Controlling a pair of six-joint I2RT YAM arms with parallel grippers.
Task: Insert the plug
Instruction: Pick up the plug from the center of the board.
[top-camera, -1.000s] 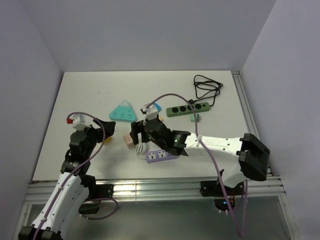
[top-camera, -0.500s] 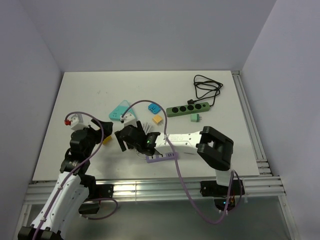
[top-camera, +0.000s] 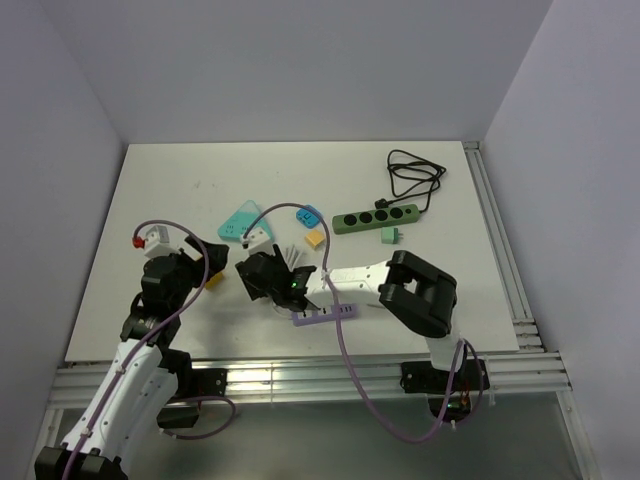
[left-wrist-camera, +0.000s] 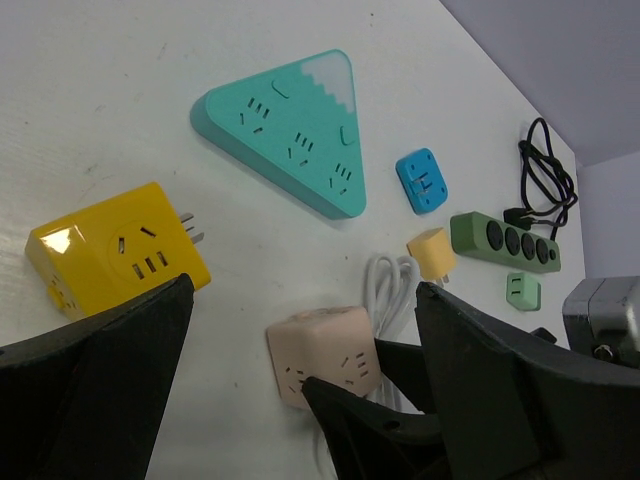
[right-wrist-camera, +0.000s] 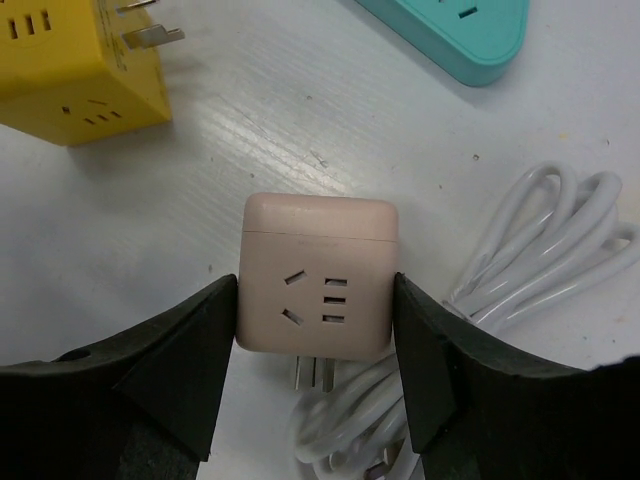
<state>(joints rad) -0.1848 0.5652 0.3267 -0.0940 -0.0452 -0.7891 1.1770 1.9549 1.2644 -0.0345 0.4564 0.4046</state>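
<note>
The plug is a pink cube adapter lying on the white table, its prongs pointing toward a coiled white cord. My right gripper is shut on the cube, one black finger pressed to each side. From the left wrist the same cube shows with a right finger across its front. My left gripper hangs open just to the cube's left, holding nothing. In the top view the right gripper covers the cube, and a purple power strip lies beside that arm.
A yellow cube adapter lies left of the pink one. Behind it are a teal triangular socket block, a blue plug, a small yellow plug, a green power strip with black cable, and a small green plug.
My right arm swung left and down across the table to the pink cube, and its fingers closed in onto the cube's sides. The left arm barely moved.
</note>
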